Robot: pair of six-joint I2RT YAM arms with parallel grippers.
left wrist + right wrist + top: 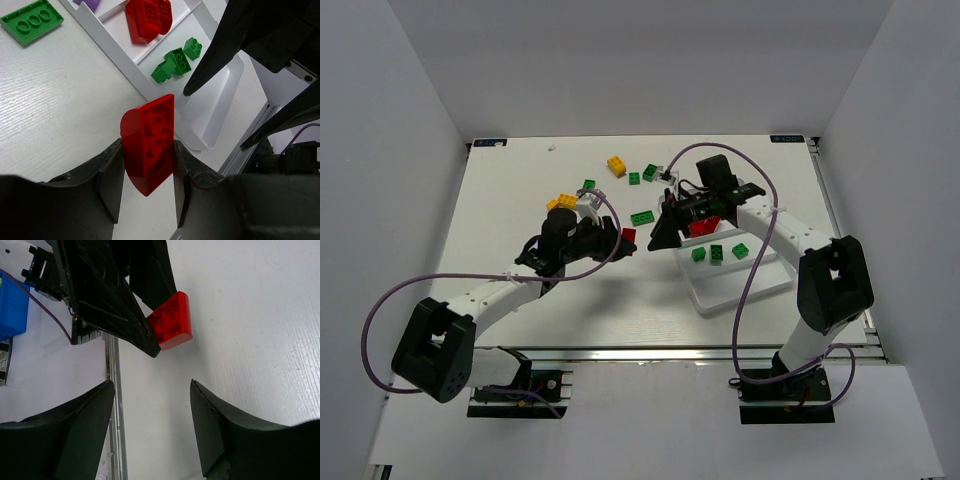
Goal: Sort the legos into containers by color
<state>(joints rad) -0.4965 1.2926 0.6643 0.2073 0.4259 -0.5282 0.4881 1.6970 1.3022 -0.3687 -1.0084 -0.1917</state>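
Note:
My left gripper (622, 238) (147, 145) is shut on a red lego (148, 142) (629, 236) with one rounded end, held well above the table left of the white tray (745, 285) (125, 70). My right gripper (658, 238) (152, 385) hangs open and empty close by, facing that red lego (171, 322). The tray's compartments hold red legos (705, 227) (147, 17), three green legos (718, 252) (175, 62) and a purple one (87, 4). Loose legos lie on the table: a green plate (642, 217) (31, 20), green bricks (642, 175) and a yellow brick (616, 164).
Another green brick (590, 185) and a yellow-orange brick (560, 203) lie behind my left arm, beside a pale piece (585, 203). The right gripper's black fingers (225, 45) hang just left of the tray. White walls close in the table on three sides.

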